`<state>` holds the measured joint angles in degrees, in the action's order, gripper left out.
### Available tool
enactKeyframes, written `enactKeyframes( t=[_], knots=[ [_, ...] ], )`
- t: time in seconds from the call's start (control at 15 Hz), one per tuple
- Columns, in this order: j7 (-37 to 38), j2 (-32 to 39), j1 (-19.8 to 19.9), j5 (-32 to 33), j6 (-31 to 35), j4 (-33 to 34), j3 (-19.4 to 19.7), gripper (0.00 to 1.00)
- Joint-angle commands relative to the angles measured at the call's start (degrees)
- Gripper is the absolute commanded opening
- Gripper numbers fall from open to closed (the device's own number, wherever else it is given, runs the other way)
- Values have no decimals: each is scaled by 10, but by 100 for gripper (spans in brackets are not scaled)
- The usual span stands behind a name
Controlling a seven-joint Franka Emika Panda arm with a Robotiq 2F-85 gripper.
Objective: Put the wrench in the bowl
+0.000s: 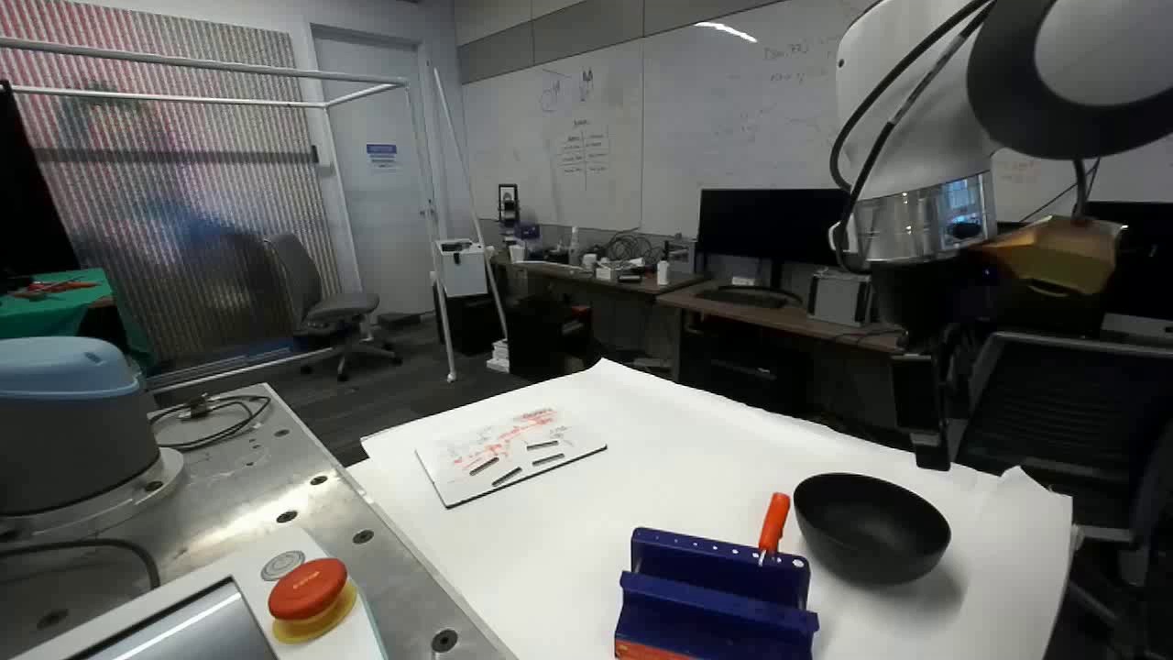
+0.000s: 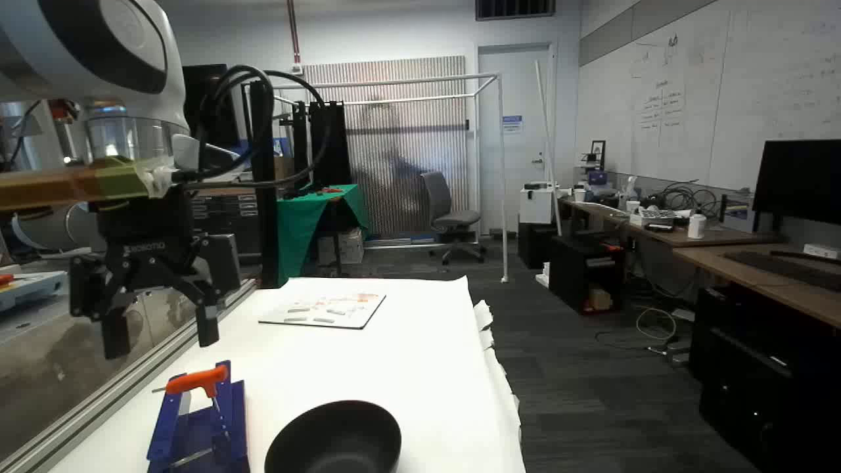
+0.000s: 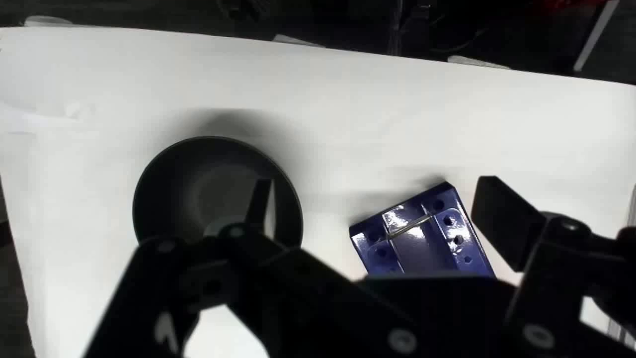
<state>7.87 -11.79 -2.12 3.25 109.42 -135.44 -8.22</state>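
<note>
In an exterior view, a black bowl (image 2: 335, 437) sits at the bottom middle of the frame, on white paper (image 2: 440, 374). To its left, in the lower left of the frame, is a blue rack (image 2: 238, 420). The bowl and the rack are near each other, but the wrist view shows paper between them. The wrench (image 2: 196, 381) is in the rack. Its red-orange handle is up above the rack, and its thin metal rod points down to it.

The gripper (image 2: 162, 336) hangs in the air at the left of the frame. Its two fingers (image 2: 207, 325) are spread wide, with a big gap between them. In the wrist view, one finger covers a bit of the bowl, and the rack shows between the fingers, partly hidden at the bottom.

Farther back, near the middle of the frame, a flat white board (image 2: 358, 316) lies on the paper. It has red scribbles and four small strips on it. Off to the right, a black screen (image 2: 801, 180) is above a brown desk (image 2: 723, 264). Behind the board are a green cloth (image 2: 295, 230), a gray chair (image 2: 455, 218) and, at the back, a door (image 2: 519, 164).
</note>
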Motion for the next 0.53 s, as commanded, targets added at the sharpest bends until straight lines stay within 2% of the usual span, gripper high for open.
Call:
enactKeyframes(
  t=[0.0,0.07,0.27,0.47],
  knots=[
    [2,0,-9,2,-1,2,8,100],
    [2,0,-9,2,-1,4,8,100],
    [112,26,-11,-45,11,27,-3,100],
    [227,78,-18,-58,39,59,-16,100]
  ],
)
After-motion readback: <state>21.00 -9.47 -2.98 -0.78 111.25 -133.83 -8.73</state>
